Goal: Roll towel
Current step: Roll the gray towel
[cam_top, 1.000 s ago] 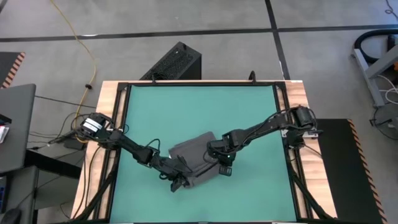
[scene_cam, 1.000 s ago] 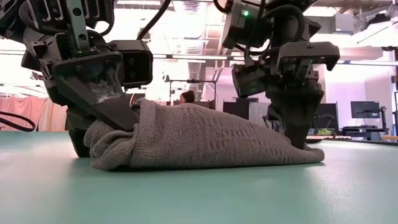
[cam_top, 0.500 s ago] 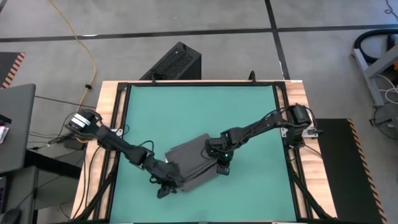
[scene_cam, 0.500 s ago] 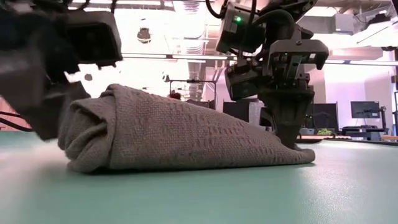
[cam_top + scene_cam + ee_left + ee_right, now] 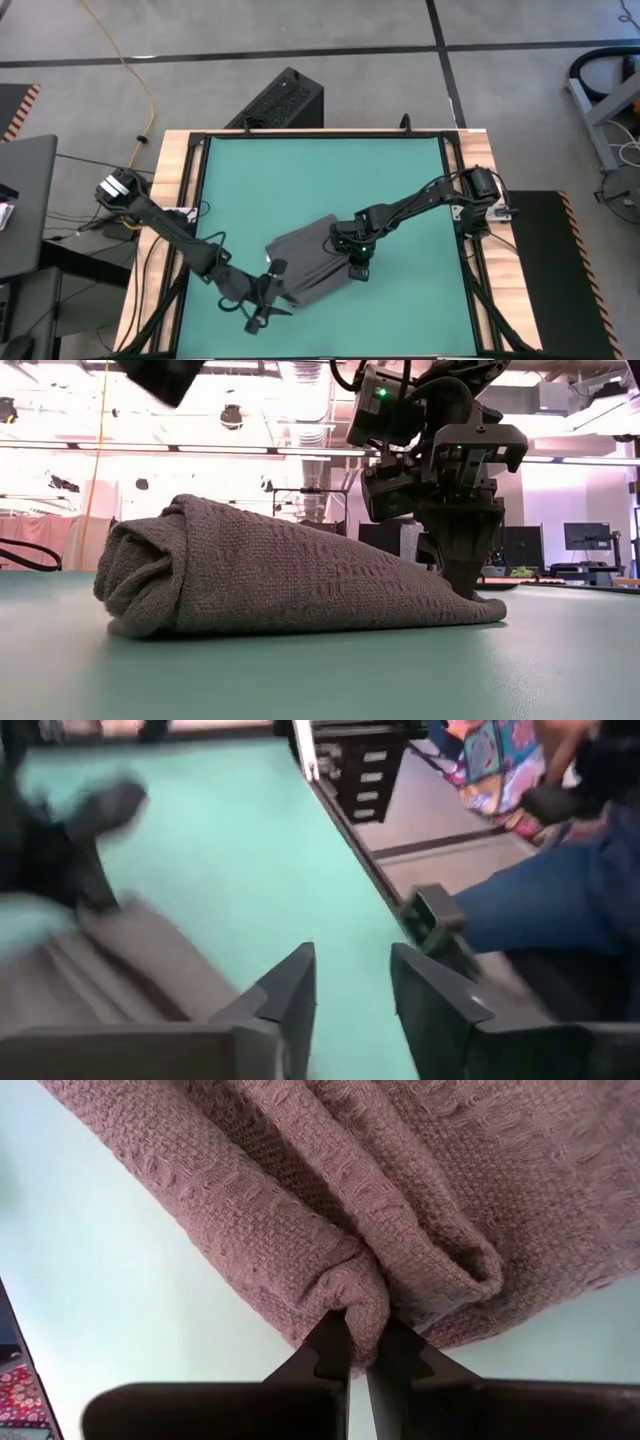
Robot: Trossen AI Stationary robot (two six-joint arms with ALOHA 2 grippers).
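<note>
**Towel half-rolled, one end pinned, other end let go**

The towel (image 5: 312, 262) is seen lying on the green mat (image 5: 320, 170) near the middle of the surface, toward its front edge. In the low view it is bunched into a thick roll at one end and tapers to a flat edge at the other. That thin end is pinched by the right tool (image 5: 358, 1342), fingers nearly closed on a fold of cloth, w/ the fabric squeezed between the tips in the right wrist view. The left tool (image 5: 262, 303) is shown just off the towel's rolled end, above the mat, its fingers (image 5: 290, 992) parted to a medium gap and holding nothing; the left wrist view is blurred. A person's legs are glimpsed beyond the surface edge in that view.

Judged step: mid-roll, approx. halfway, w/ the left side between grips. The next move is judged to call for the thick end to be taken again by the left tool and turned over toward the pinned edge, while the right hold is kept firm so the cloth is not dragged. A loose regrip could let the roll slacken.
</note>
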